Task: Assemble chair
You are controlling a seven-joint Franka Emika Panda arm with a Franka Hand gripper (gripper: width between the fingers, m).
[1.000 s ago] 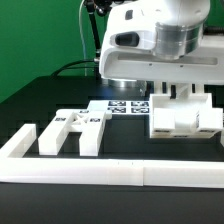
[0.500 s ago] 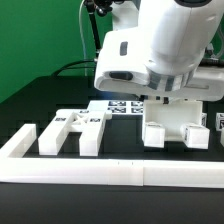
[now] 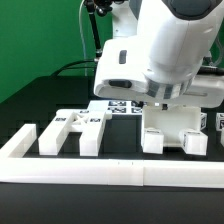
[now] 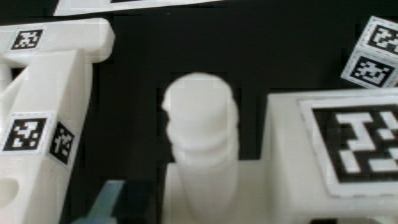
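Observation:
The chair is in loose white tagged parts. In the exterior view a chunky white assembly [image 3: 176, 122] points two short legs toward the camera at the right, under my wrist. A ladder-like white part [image 3: 70, 130] lies flat at the left. My gripper [image 4: 210, 208] is shut on a rounded white bar [image 4: 199, 115] of the assembly. In the wrist view one bluish fingertip [image 4: 111, 200] shows beside that bar, and the other is hidden. A tagged cube end [image 4: 349, 135] sits close on one side, and a tagged white panel [image 4: 50, 100] on the other. In the exterior view the arm's body hides the fingers.
A long low white border rail [image 3: 110, 172] runs along the table's front, with a short return at the exterior view's left [image 3: 18, 142]. The marker board [image 3: 120, 105] lies flat behind the parts. Black tabletop lies between the ladder-like part and the held assembly.
The arm has swung toward the exterior view's left and down. The held assembly came with it, turning from raised and tilted to legs pointing toward the camera, near the table.

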